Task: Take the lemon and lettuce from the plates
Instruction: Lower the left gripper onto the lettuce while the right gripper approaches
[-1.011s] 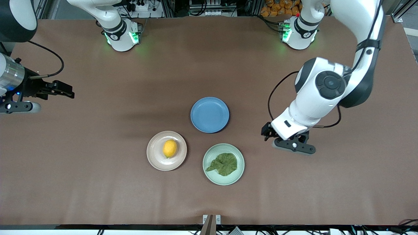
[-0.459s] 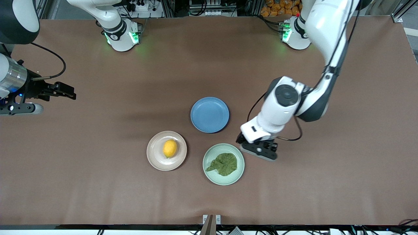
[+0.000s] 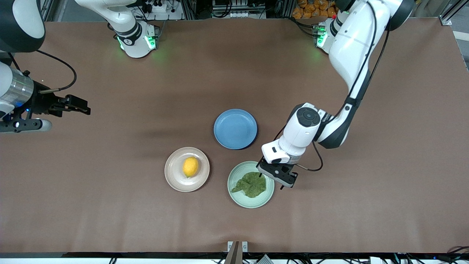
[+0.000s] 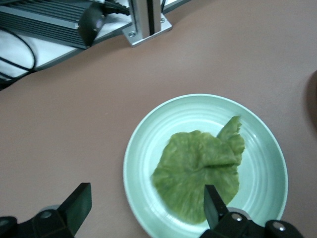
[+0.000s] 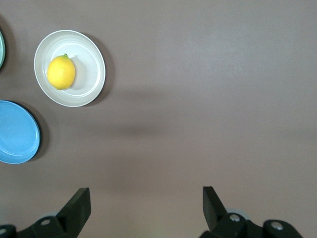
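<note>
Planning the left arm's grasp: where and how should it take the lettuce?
From straight above, likely pinching the raised fold across the lettuce. It lies flat on the mint plate, so a side approach meets the rim. The open left gripper already hangs over the plate's edge.

1. Three plates sit close together near the middle of the table [image 3: 110,205], none touching.
2. The third plate [image 3: 235,128] lies farthest from the front camera.
3. The lemon's plate [image 3: 176,179] lies nearer that camera, toward the right arm's end; the lemon [image 3: 190,167] rests on it.
4. The lettuce's plate [image 3: 240,198] lies nearest that camera, toward the left arm's end; the lettuce [image 3: 251,184] lies in it.
5. The left gripper [image 3: 272,176] hangs over the edge of the lettuce's plate, fingers spread.
6. The right gripper [image 3: 78,105] waits over bare table at the right arm's end, well apart from the plates, fingers spread.
</note>
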Robot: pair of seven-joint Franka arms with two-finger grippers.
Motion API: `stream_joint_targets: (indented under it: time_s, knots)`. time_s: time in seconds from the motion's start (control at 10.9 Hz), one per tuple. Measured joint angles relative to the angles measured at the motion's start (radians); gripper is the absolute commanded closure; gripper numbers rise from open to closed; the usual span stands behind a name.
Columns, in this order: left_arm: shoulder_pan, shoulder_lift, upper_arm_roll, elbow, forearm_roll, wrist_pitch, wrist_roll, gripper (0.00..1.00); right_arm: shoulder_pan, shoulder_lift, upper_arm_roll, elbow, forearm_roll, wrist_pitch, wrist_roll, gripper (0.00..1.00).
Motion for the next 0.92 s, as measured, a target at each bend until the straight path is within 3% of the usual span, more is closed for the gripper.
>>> stream_joint_targets:
  time_s: [0.92]
  knots:
    - [-0.072,0.185,-0.003,0.065,0.000,0.254,-0.001,0.00,0.040,0.067,0.001,0.000,0.061,0.112,0.000,0.00]
